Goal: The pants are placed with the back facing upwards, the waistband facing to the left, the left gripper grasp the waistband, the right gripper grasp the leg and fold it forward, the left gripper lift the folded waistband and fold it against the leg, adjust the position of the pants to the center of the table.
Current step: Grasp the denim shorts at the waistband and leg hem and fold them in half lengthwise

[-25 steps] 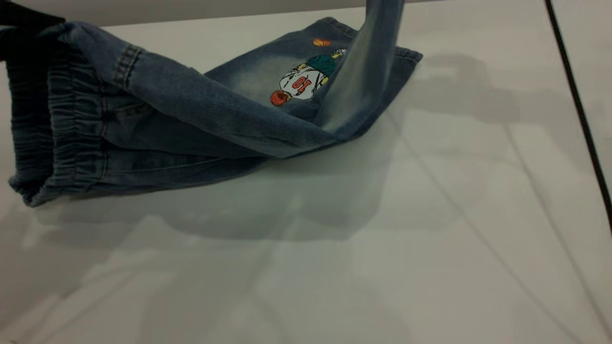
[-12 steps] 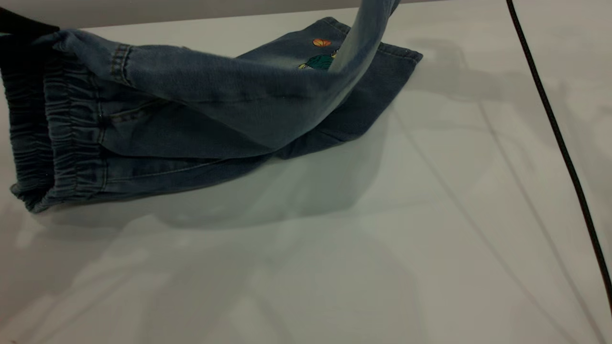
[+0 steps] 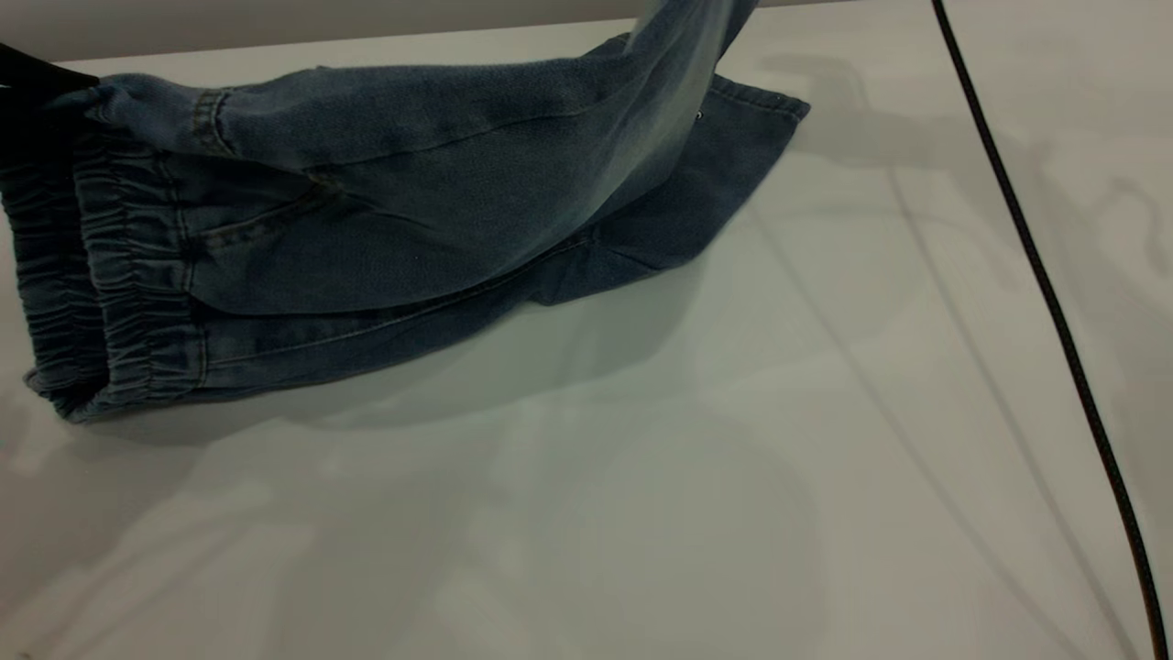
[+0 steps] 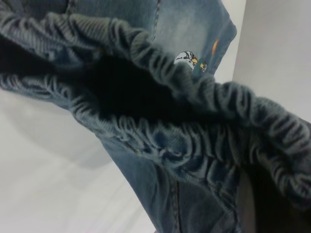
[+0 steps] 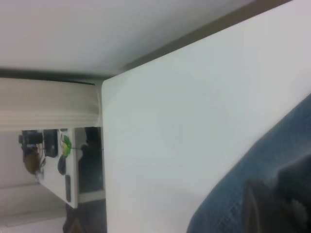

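The blue denim pants [image 3: 367, 229] lie at the back left of the white table [image 3: 641, 477]. Their ruched waistband [image 3: 110, 275] faces left. My left gripper [image 3: 23, 78], a black claw at the far left edge, is shut on the waistband's raised upper corner. In the left wrist view the gathered waistband [image 4: 194, 136] gapes open beside the dark left gripper [image 4: 274, 204]. The leg [image 3: 683, 64] rises out of the top of the exterior view and drapes over the other leg. In the right wrist view my right gripper [image 5: 284, 201] is shut on that leg's denim [image 5: 233, 204].
A thin black cable [image 3: 1035, 275] runs diagonally across the right side of the table. The table's far corner [image 5: 104, 85] shows in the right wrist view, with a room beyond it. Bare tabletop spreads in front of and right of the pants.
The lifted leg has swung left and back over the printed leg, so the basketball print is now covered in the exterior view. The black cable has shifted left.
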Robot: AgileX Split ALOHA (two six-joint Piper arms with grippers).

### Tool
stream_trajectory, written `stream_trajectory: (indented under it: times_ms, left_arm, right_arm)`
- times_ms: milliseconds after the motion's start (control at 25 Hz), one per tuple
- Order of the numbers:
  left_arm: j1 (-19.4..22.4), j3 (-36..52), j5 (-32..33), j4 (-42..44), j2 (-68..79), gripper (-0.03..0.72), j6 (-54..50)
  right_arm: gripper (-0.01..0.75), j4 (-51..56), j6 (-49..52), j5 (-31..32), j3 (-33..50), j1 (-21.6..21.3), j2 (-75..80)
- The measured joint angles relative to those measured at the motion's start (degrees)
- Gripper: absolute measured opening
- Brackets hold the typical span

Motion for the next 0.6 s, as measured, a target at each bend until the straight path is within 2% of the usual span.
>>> stream_trajectory:
  times_ms: [600]
  left_arm:
    - [0.0,-0.07,-7.46,0.0,0.0,0.089,2.01]
  right_arm:
    - [0.008,-3.56,2.99,-1.7,-5.07,1.08,7.38]
